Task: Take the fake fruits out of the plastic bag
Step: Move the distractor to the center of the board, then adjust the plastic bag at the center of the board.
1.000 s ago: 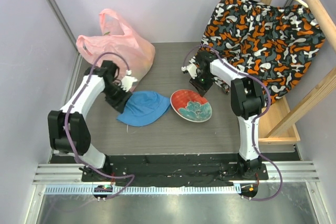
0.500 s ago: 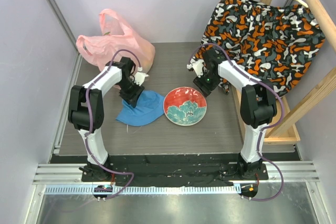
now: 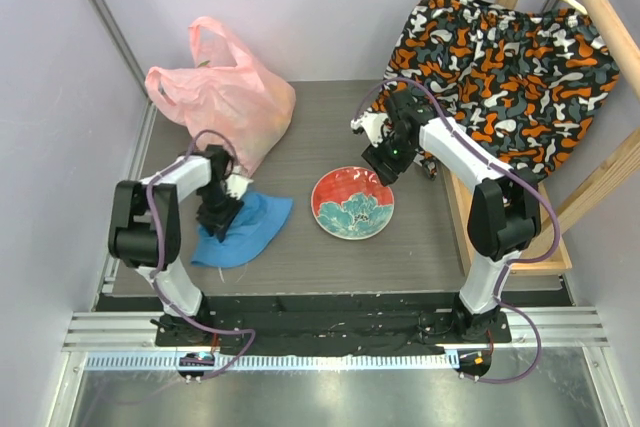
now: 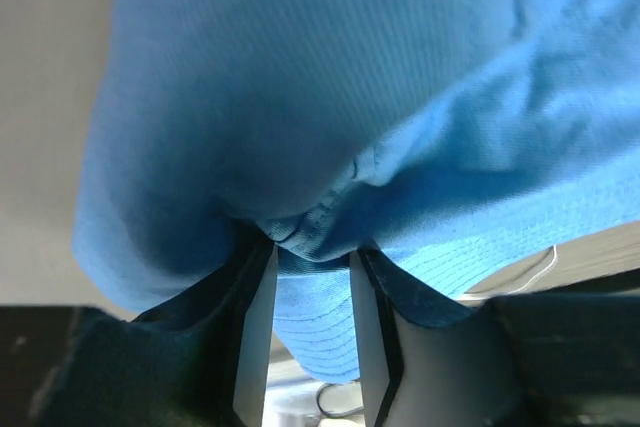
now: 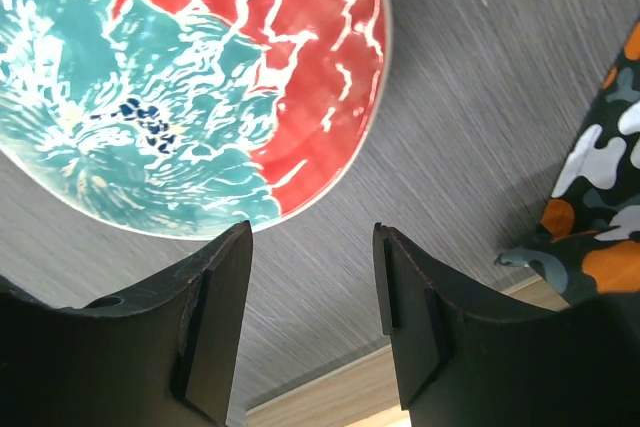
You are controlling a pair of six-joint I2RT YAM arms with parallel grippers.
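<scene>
The pink plastic bag (image 3: 225, 92) stands bunched at the back left of the table, handles up. No fake fruits show; the bag hides whatever is inside. My left gripper (image 3: 222, 209) is part open, pressed down on the brim of the blue fabric hat (image 3: 245, 229), which lies in front of the bag; the hat fills the left wrist view (image 4: 330, 127), under the parted fingers. My right gripper (image 3: 381, 160) is open and empty, just beyond the far right rim of the red floral plate (image 3: 352, 203). The plate also shows in the right wrist view (image 5: 180, 77).
An orange, black and white patterned cloth (image 3: 500, 62) hangs over a wooden rack (image 3: 590, 7) at the back right. A grey wall stands close on the left. Bare table shows between the bag and the right arm.
My left gripper has pulled the blue hat toward the front left, away from the plate. My right gripper has shifted slightly near the plate's far rim. The plate moved left a second ago and now rests.
</scene>
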